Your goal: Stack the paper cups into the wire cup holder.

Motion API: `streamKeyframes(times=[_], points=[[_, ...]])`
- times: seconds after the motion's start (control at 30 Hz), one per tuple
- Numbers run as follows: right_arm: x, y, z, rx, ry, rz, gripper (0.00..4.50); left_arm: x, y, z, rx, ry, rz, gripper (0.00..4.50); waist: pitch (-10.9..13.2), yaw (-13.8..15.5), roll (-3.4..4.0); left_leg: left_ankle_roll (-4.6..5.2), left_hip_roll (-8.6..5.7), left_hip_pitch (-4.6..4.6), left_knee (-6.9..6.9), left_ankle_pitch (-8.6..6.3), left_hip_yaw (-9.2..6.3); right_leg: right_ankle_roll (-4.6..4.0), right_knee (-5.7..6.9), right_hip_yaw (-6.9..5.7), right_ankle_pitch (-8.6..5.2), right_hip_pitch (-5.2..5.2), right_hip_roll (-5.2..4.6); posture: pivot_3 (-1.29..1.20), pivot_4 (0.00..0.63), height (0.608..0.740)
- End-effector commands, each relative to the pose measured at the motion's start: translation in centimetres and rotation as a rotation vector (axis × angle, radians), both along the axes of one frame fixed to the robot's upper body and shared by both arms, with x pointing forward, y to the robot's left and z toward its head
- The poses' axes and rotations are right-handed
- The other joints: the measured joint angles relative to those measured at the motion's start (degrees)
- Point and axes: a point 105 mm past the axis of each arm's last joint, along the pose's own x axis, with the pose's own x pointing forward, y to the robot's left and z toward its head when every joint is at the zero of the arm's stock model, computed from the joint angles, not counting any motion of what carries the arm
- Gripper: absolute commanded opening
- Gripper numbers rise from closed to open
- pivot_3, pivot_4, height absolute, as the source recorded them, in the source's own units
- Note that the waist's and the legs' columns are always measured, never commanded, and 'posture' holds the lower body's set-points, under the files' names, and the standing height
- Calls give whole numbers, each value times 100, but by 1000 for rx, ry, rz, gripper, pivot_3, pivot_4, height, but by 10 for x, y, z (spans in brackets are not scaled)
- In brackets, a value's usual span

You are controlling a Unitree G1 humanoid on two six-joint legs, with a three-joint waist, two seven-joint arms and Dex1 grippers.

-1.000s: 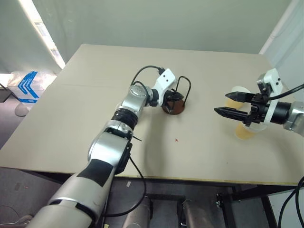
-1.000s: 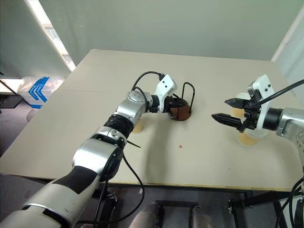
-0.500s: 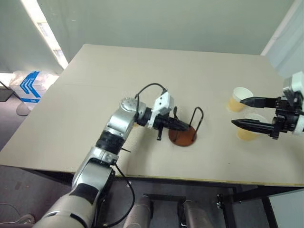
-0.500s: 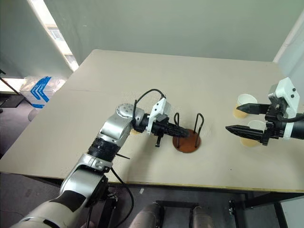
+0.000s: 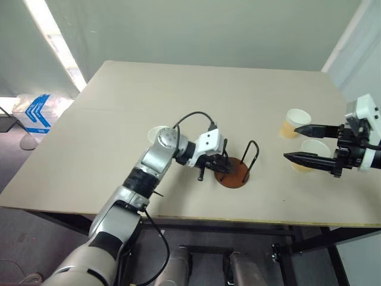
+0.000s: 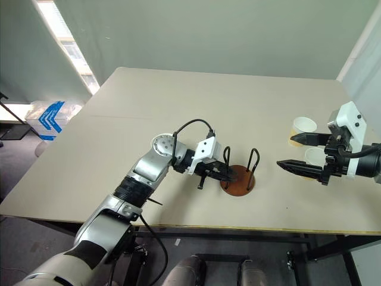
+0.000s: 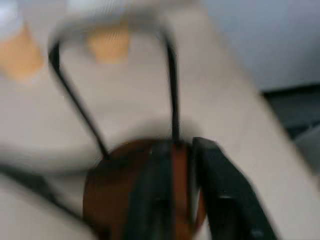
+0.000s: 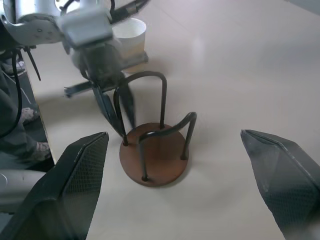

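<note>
The wire cup holder (image 6: 237, 177), still empty, is being positioned near the tabletop's front edge by the left pincer (image 6: 221, 173), whose fingers are seen narrowly parted around one wire loop. The right pincer (image 6: 299, 152) is held wide open and empty beside two paper cups (image 5: 296, 123). A cup is judged to need grasping next.

- The left arm reaches forward from the lower left, with the elbow bent and the wrist turned to the right.
- The left gripper (image 6: 223, 174) points to the right and a little downward; its two black fingers (image 7: 150, 200) stand slightly apart, with a narrow gap between them.
- The right arm comes in from the right edge.
- The right gripper (image 5: 303, 143) points to the left, nearly level, and its two fingers (image 8: 75, 175) are spread wide and hold nothing.
</note>
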Motion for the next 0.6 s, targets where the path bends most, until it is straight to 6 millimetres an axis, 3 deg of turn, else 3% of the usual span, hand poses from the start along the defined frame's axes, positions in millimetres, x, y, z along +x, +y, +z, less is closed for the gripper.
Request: streamKeyframes(times=[0.03,0.23,0.4,0.6], points=[[2,2,9,-5,-54,7,4500,4,2,9,-23,-46,25,2193,0,-12,0,3,0,-1,1,-6,6,6,-2,6,-3,-1,0,0,150,740],[4,2,7,-14,-45,12,4500,-3,11,10,-13,-43,11,4349,-1,-24,1,25,-6,-3,9,-58,31,-12,-2,27,-1,-9,-4,0,150,740],[6,0,3,-37,-29,6,4500,-7,26,20,8,-70,5,4456,-1,-25,1,25,-5,-3,7,-81,35,21,1,27,-13,-17,-5,0,150,740],[8,0,0,-66,-11,3,4500,-8,37,51,-36,-116,16,4456,0,-25,2,35,-4,-4,8,-107,38,12,-1,27,-20,-18,-7,0,150,740]])
